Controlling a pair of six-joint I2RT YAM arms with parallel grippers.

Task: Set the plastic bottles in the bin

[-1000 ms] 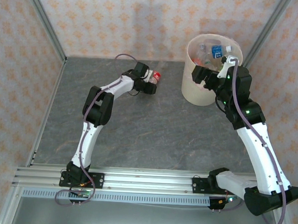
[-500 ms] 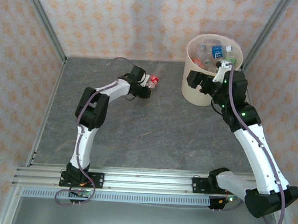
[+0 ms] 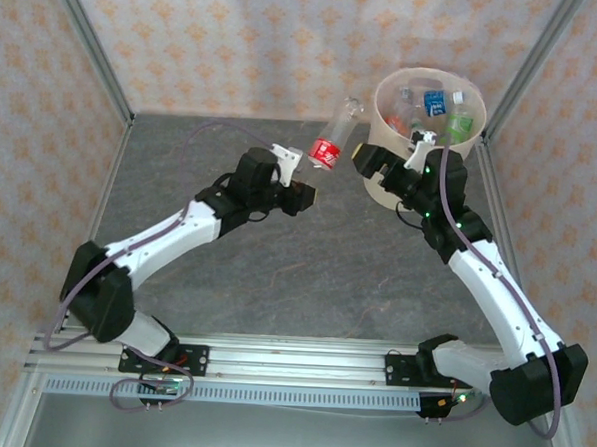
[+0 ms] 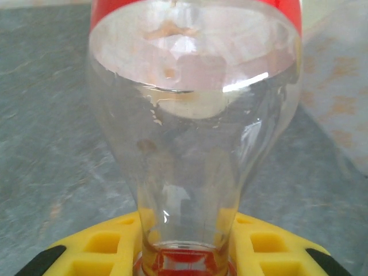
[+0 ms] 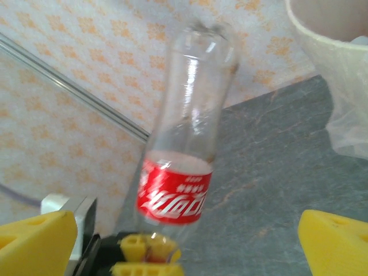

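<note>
From above, my left gripper (image 3: 309,176) clamps the neck of a red-labelled bottle (image 3: 335,135), held off the table (image 3: 276,262) near the bin (image 3: 383,98). My right gripper (image 3: 372,165) gapes wide, empty. Left wrist: yellow fingers (image 4: 98,247) pinch the neck. Right wrist: the bottle leans beside the bin's wall.

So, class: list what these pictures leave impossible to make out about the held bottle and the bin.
The held bottle's cap: left wrist view, cut by the bottom edge at the left pincer.
Count of binned bottles: top view, overlapping, too small.
The bin's near wall: top view, right arm covers it.
</note>
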